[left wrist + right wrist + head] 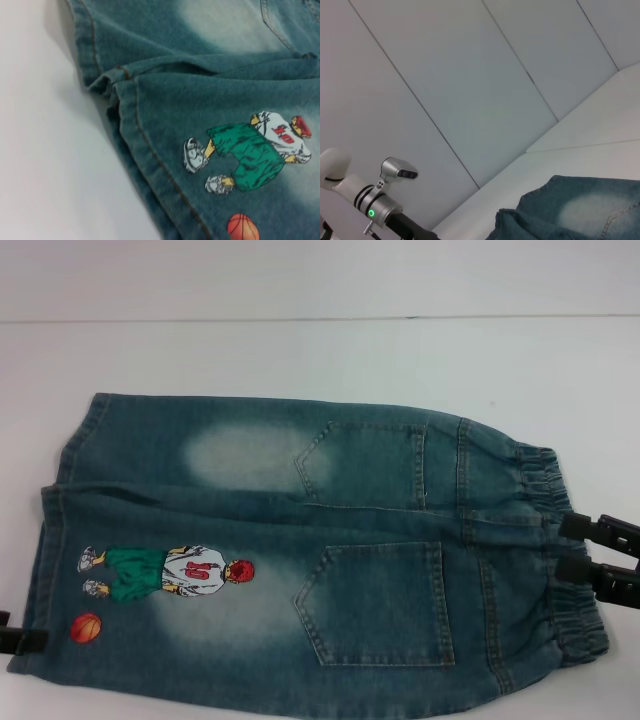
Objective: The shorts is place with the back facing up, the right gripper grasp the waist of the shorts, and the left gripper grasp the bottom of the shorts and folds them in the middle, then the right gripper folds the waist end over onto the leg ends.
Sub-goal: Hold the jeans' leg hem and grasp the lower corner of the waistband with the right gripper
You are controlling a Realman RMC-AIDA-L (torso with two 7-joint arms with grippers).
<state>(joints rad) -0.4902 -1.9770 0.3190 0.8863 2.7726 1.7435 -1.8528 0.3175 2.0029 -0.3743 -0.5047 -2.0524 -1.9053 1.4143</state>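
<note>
We see the left gripper [22, 642] at the leg ends [50, 570], grip we cannot tell, the shorts [300, 550] flat, back up, on the white table [300, 350], cartoon player [165, 573] and orange ball [86, 627] near that hem, the right gripper [598, 562] spread open across the waist of the shorts [560, 550].

Right gripper [588, 552], fingers [600, 532] apart.
</note>
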